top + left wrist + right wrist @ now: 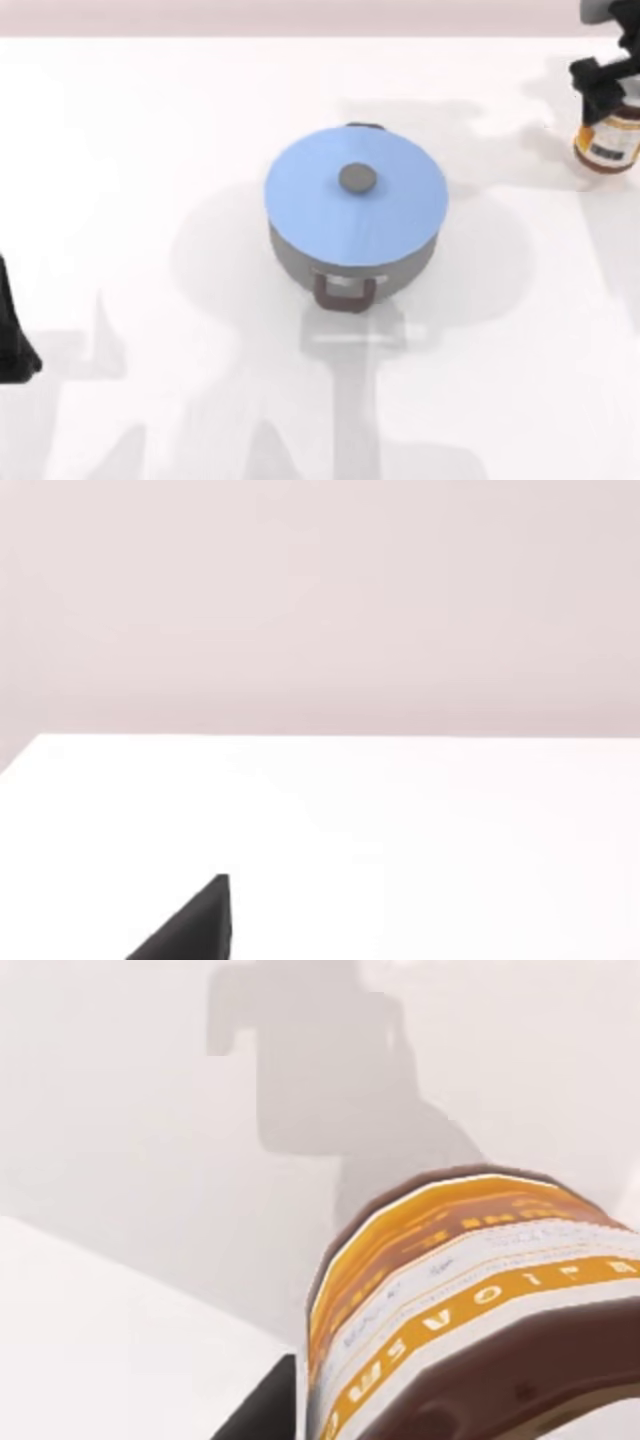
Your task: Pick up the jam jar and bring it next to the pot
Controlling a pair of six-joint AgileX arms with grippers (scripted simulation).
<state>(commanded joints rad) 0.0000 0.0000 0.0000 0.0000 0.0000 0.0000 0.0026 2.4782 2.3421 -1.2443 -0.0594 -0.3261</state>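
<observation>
The jam jar [608,146], dark brown with an orange-and-white label, is at the far right of the table near the back edge. My right gripper [603,92] comes down over its top and is shut on it. In the right wrist view the jar [470,1300] fills the near field, with one dark finger [265,1412] pressed against its label. The pot [352,262], grey with a light-blue lid [355,195] and a dark knob [357,178], stands at the table's middle, well to the left of the jar. My left arm [14,335] is parked at the left edge.
A brown pot handle [345,292] sticks out toward the front edge. The white tabletop [150,200] is bare on the pot's left. The left wrist view shows only table, the back wall and one dark finger tip [200,925].
</observation>
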